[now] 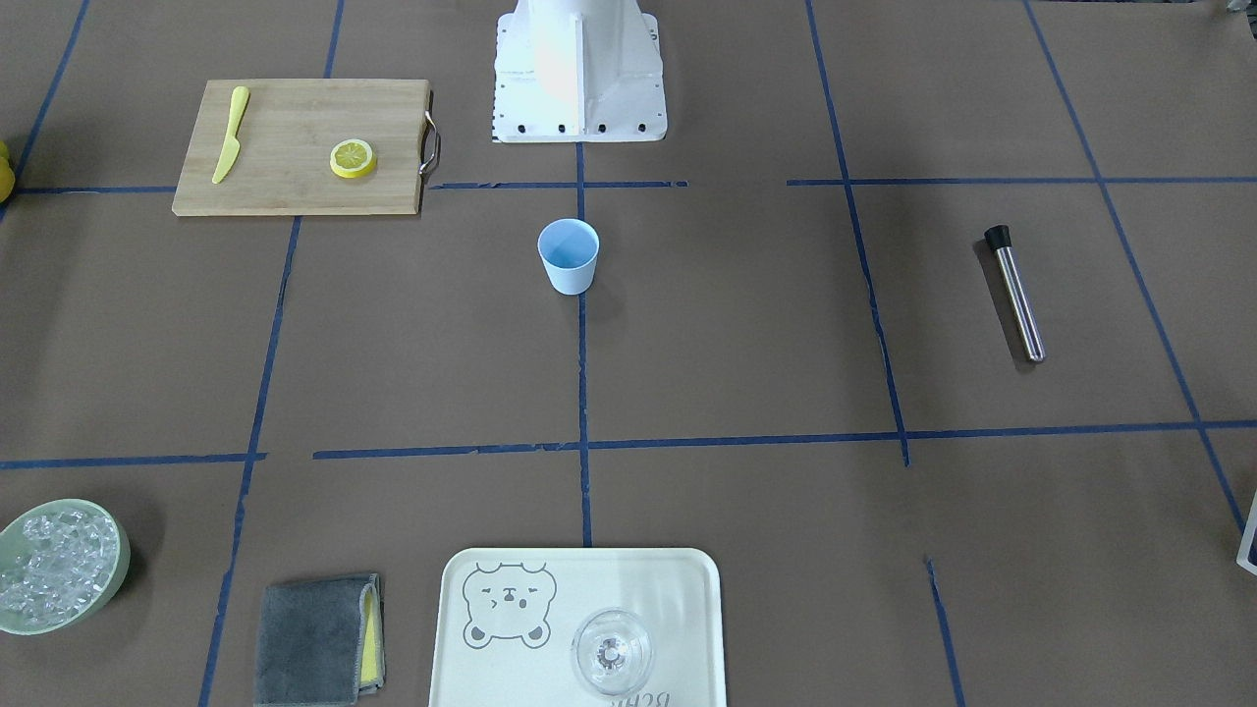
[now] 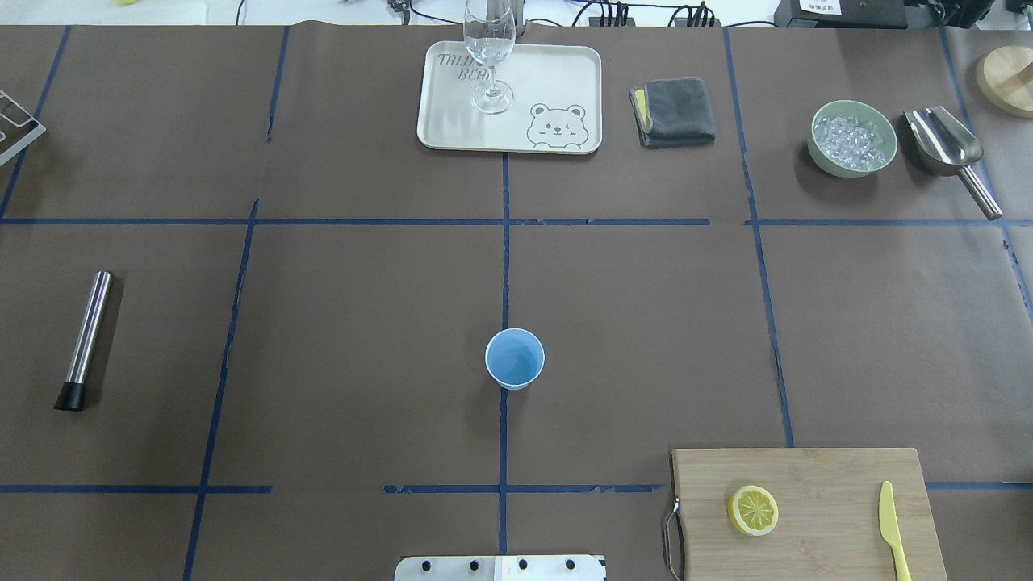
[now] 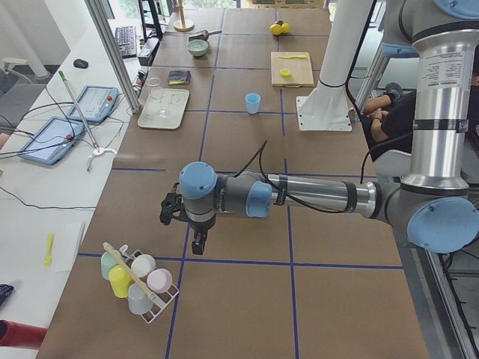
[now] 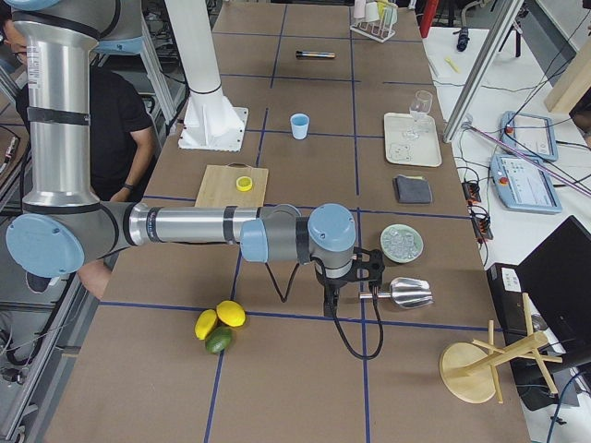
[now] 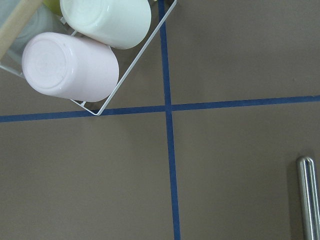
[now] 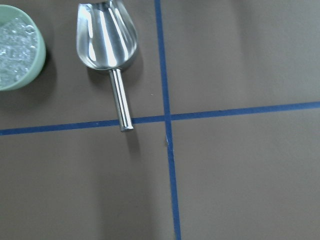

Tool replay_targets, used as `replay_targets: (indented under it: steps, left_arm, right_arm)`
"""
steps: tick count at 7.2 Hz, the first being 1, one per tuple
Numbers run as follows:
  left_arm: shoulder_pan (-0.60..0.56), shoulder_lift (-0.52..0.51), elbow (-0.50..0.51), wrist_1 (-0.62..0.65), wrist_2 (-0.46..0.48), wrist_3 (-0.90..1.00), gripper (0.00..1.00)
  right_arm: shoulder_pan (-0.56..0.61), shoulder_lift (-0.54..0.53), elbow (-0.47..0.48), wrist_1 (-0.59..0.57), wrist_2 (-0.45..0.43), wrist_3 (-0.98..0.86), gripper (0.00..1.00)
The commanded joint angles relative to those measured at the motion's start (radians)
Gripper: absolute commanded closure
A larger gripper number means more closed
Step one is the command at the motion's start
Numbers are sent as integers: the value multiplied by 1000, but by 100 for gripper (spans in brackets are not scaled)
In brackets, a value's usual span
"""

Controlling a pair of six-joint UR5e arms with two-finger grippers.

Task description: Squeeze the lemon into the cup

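A lemon slice lies flat on a wooden cutting board by the robot's base, on its right side; it also shows in the overhead view. The light-blue cup stands upright and empty at the table's middle, seen from above in the overhead view. Neither gripper is near them. My left gripper hangs over the table's far left end by a cup rack. My right gripper hangs over the far right end by a scoop. Both are open.
A yellow knife lies on the board. A clear glass stands on a cream tray. A grey cloth, an ice bowl, a steel scoop, a steel rod and a cup rack are around.
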Motion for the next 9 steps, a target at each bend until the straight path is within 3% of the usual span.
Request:
replay_targets:
  steps: [1,2,3,7,9]
  left_arm:
    - [21,-40,-1,-21,1,0,0]
    - [48,-64,4,-21,3,-11,0]
    - [78,-98,-2,-23,3,-101,0]
    - [128,-129,22,-145,-2,-172,0]
    - [142,-129,19,-147,0,-212,0]
  right_arm:
    - [-35,-13,47,3,7,7,0]
    - [-67,-14,53,6,7,36,0]
    - [-164,-14,118,18,-17,141,0]
    - [-468,-71,176,427,-88,636,0]
    - [-661,-106,321,430,-201,872,0]
